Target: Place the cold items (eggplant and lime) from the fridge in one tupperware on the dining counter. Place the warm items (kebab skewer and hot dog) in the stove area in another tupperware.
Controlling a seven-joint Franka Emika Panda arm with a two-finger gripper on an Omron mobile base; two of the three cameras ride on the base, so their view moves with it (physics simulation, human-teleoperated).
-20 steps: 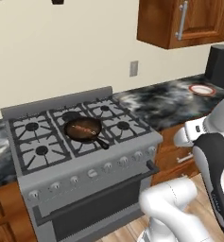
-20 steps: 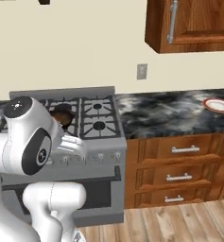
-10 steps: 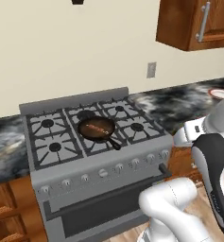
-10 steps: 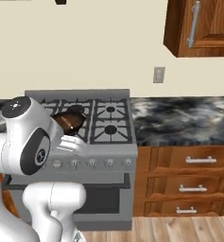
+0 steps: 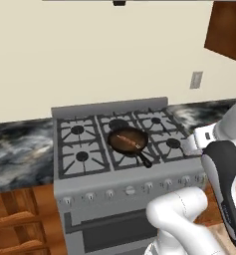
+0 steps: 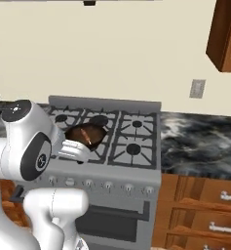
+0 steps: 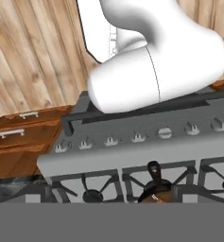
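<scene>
The stove area point(image 5: 114, 144) is a grey steel range with black grates and a row of knobs point(image 7: 137, 137). A dark frying pan point(image 5: 127, 142) sits on its middle burners, also seen as the pan point(image 6: 87, 133) and the pan point(image 7: 156, 194). In the pan lies brown food with a thin pale stick, seemingly the kebab skewer point(image 5: 129, 143); a hot dog I cannot tell apart. My gripper point(image 6: 75, 150) hangs above the range's front, near the pan, with nothing between its fingers. Eggplant, lime, fridge, tupperware and dining counter are out of view.
Dark marbled worktops point(image 5: 20, 149) point(image 6: 200, 141) flank the range, over brown wood drawers point(image 6: 209, 215). A wall outlet point(image 5: 196, 79) and an upper wood cabinet point(image 5: 229, 30) sit to the right. My white arm rises in front of the oven door point(image 6: 117, 215).
The whole picture has shifted: the base has turned to the left, so the range now sits near the middle of both views. The plate and black appliance on the right worktop have left the picture.
</scene>
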